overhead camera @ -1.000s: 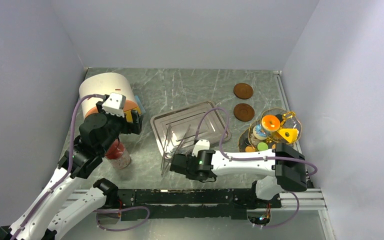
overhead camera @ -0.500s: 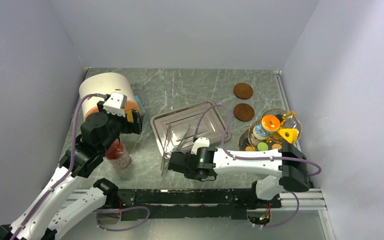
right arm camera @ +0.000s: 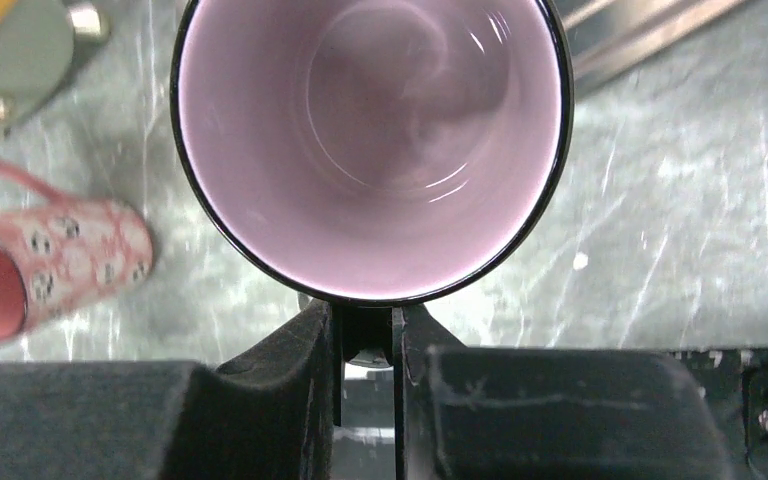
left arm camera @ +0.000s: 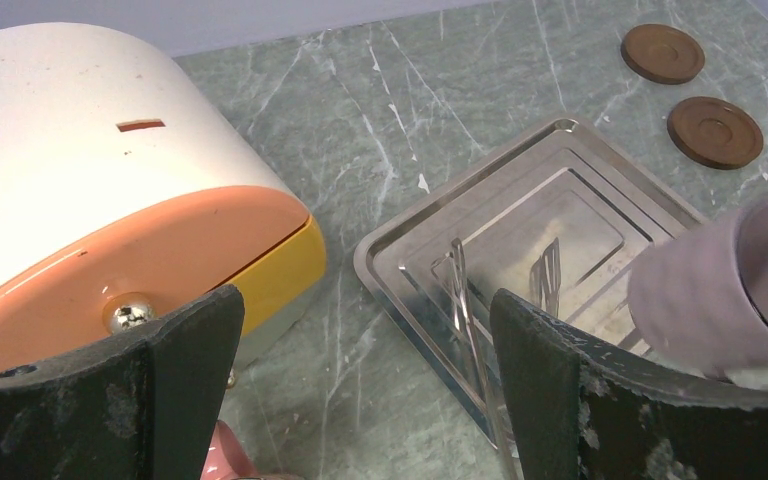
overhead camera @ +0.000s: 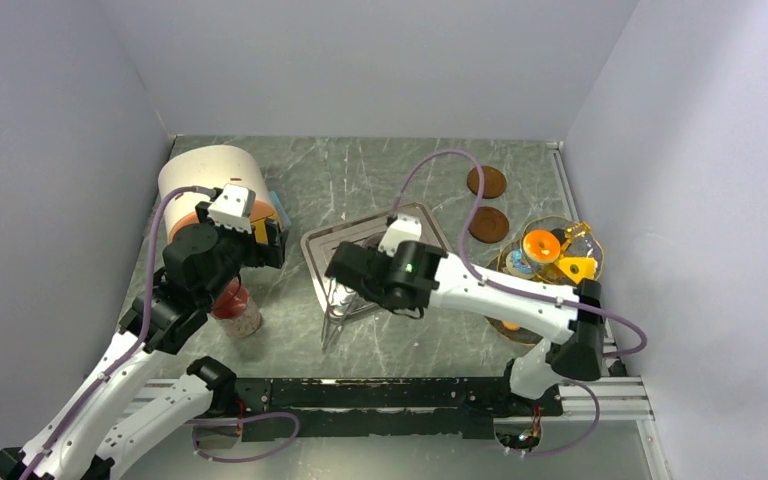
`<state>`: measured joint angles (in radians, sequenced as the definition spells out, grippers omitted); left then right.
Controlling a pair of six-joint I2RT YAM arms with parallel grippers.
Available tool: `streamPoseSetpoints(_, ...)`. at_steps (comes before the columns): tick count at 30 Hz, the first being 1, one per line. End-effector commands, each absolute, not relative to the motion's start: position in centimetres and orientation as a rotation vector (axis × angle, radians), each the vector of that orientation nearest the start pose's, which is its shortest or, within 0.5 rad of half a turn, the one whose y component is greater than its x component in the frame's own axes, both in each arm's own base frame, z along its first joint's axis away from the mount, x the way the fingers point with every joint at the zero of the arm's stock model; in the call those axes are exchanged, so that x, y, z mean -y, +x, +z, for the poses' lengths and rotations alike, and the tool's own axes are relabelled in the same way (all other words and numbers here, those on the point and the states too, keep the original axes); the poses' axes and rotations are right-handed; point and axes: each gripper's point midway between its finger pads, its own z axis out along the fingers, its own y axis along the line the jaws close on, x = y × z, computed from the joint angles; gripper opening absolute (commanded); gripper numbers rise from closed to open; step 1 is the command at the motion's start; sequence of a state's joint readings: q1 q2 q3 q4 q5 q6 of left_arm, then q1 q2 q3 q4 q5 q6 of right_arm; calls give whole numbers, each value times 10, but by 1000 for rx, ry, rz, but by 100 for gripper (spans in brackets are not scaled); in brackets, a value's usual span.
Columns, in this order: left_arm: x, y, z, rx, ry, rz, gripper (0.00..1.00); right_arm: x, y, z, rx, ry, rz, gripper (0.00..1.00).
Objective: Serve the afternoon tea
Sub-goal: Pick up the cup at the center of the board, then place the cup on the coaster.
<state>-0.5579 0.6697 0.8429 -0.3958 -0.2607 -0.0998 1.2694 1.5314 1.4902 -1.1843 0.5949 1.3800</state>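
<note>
The pinkish mug (right arm camera: pixel 370 140) fills the right wrist view, mouth toward the camera. My right gripper (right arm camera: pixel 365 322) is shut on its dark handle just below the rim. In the left wrist view the mug (left arm camera: pixel 725 290) hangs over the steel tray (left arm camera: pixel 395 295). From above, the right gripper (overhead camera: pixel 348 268) is over the tray's near left part, and the mug itself is hidden under it. The small round treats (overhead camera: pixel 545 250) lie on a glass plate at the right. My left gripper (overhead camera: pixel 263 238) is open beside the white and orange box (overhead camera: pixel 210 178).
Two brown coasters (overhead camera: pixel 486 181) (overhead camera: pixel 488 225) lie behind the treat plate. A patterned pink mug is under the left arm. Metal tongs lie across the tray's (overhead camera: pixel 312 248) near edge. The right arm's cable arcs over the tray.
The right gripper closed on the mug handle, then rose from the near table edge and swung back over the tray with the mug. The left arm stayed still.
</note>
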Motion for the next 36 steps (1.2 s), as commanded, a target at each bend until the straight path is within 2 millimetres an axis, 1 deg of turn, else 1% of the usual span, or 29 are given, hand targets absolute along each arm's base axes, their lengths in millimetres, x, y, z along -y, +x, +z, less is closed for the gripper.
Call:
streamPoseSetpoints(1, 111, 253, 283, -1775, 242, -240, 97, -300, 223, 220, -2296, 269, 184, 0)
streamPoseSetpoints(2, 110, 253, 284, -1773, 238, -237, 97, -302, 237, 225, -2267, 284, 181, 0)
streamPoseSetpoints(4, 110, 253, 284, -1769, 237, -237, 97, -294, 270, 226, -2229, 339, 126, 0)
streamPoseSetpoints(6, 110, 253, 284, -1770, 237, -236, 97, -281, 302, 227, -2186, 390, 55, 0)
streamPoseSetpoints(8, 111, 253, 283, -1773, 240, -237, 97, -265, 328, 227, -2140, 455, -9, 0)
streamPoseSetpoints(12, 111, 254, 282, -1779, 244, -237, 97, -239, 365, 221, -2090, 569, -90, 0)
streamPoseSetpoints(17, 113, 253, 283, -1772, 248, -246, 97, -202, 403, 198, -2066, 726, -143, 0)
streamPoseSetpoints(19, 113, 253, 283, -1771, 250, -249, 97, -193, 415, 187, -2050, 776, -150, 0)
streamPoseSetpoints(21, 114, 253, 282, -1775, 253, -247, 97, -188, 426, 172, -2060, 811, -128, 0)
streamPoseSetpoints(22, 114, 253, 282, -1777, 252, -247, 97, -185, 431, 169, -2058, 818, -126, 0)
streamPoseSetpoints(24, 113, 253, 281, -1783, 254, -243, 97, -173, 439, 158, -2053, 872, -175, 0)
streamPoseSetpoints(27, 112, 253, 283, -1774, 249, -243, 97, -152, 441, 143, -2087, 943, -271, 0)
streamPoseSetpoints(30, 112, 253, 283, -1772, 249, -244, 97, -132, 440, 132, -2096, 1010, -330, 0)
streamPoseSetpoints(36, 112, 252, 283, -1773, 251, -242, 97, -110, 438, 128, -2072, 1054, -323, 0)
